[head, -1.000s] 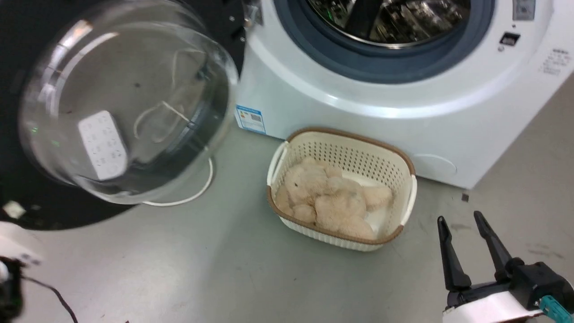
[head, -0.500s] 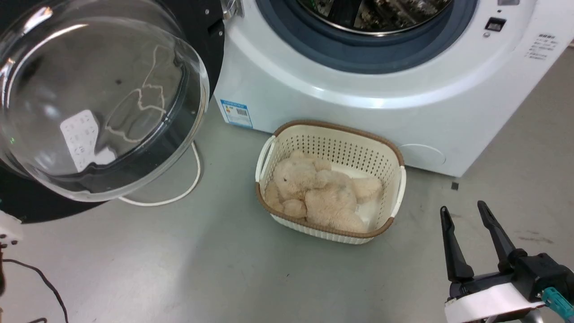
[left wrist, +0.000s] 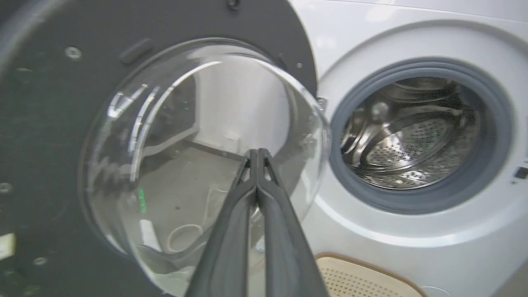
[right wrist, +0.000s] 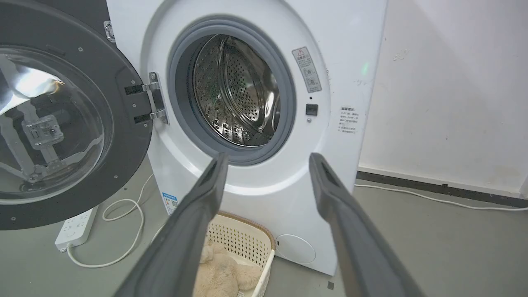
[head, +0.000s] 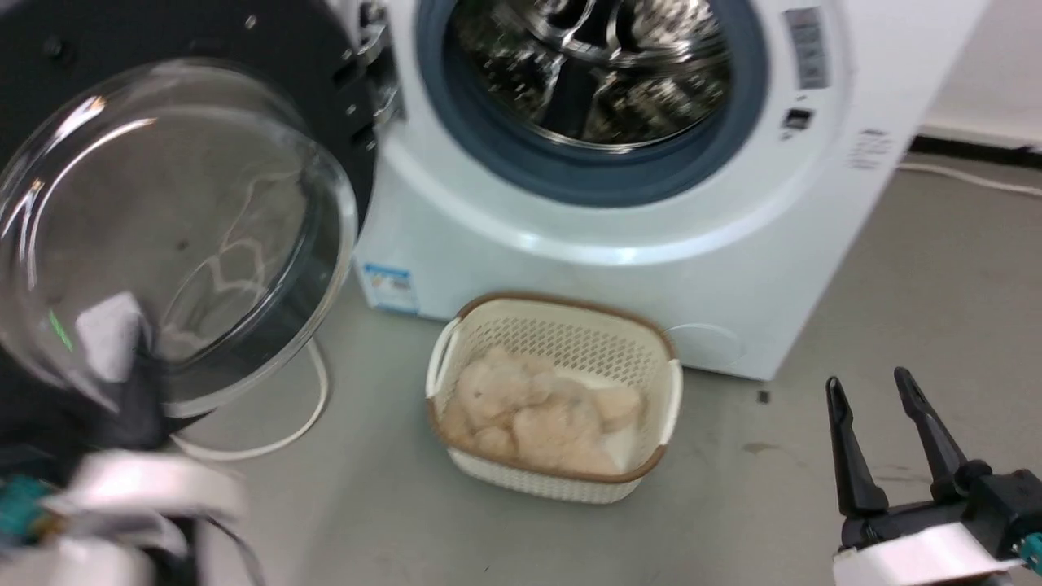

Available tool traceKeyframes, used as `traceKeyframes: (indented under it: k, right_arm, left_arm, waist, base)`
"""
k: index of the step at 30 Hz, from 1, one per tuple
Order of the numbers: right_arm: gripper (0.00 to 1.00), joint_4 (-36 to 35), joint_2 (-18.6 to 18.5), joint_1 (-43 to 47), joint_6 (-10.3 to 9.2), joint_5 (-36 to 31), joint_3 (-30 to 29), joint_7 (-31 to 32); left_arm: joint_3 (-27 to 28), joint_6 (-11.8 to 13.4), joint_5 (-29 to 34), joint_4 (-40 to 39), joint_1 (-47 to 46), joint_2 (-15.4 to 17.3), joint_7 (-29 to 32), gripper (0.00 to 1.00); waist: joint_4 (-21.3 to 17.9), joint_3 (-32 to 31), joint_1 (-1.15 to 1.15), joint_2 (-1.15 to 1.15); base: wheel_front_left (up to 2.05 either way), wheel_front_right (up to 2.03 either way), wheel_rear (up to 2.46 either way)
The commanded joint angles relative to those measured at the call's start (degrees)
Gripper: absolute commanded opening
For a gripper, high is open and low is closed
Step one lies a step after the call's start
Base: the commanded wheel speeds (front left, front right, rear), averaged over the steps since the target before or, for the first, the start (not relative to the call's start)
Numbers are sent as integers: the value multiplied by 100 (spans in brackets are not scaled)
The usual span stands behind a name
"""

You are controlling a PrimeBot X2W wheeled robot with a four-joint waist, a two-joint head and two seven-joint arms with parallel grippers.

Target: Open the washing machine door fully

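Door (left wrist: pixel 41 123) stands wide, drum (left wrist: pixel 412 136) exposed; final opening step. Left gripper (left wrist: pixel 256 154) pinched closed, empty, before glass (left wrist: pixel 185 123). Right gripper (right wrist: pixel 268 159) spread, idle. Next: open left gripper.

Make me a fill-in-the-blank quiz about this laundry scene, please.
1. The round glossy black door with the clear glass bowl window stands ____.
2. The beige plush toy lies inside the cream perforated plastic ____.
3. The left gripper has its fingers pressed together; the right gripper has them spread ____.
Missing words: open; basket; apart.
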Motion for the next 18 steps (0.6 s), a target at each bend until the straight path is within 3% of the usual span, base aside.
traceKeyframes:
  k: [1,6,7,8,9,18]
  right_arm:
    - [100,-29,8,85,-4,-1,-17,-32]
    - [100,-137,8,334,-4,37,-30,-35]
    - [100,-151,8,383,-4,50,-31,-35]
    - [100,-159,8,427,-4,58,-24,-36]
    - [100,-163,8,465,-4,67,-17,-36]
    - [100,-47,8,640,-4,105,28,-37]
  left_arm:
    - [-111,37,79,-132,166,-121,-28,0]
    - [-642,132,404,-638,809,-412,6,0]
    - [-723,151,441,-687,899,-456,28,11]
    - [-812,164,500,-719,983,-474,60,79]
    - [-905,180,581,-732,1056,-475,98,100]
    - [-1347,431,1023,-615,1379,-590,160,100]
  waist:
    - [-233,-230,1,0]
    - [-479,-452,1,0]
    - [-517,-476,1,0]
    - [-552,-493,1,0]
    - [-586,-507,1,0]
    - [-778,-561,1,0]
  base:
    - [0,0,0]
    - [0,0,0]
    - [0,0,0]
    - [0,0,0]
    - [0,0,0]
    - [0,0,0]
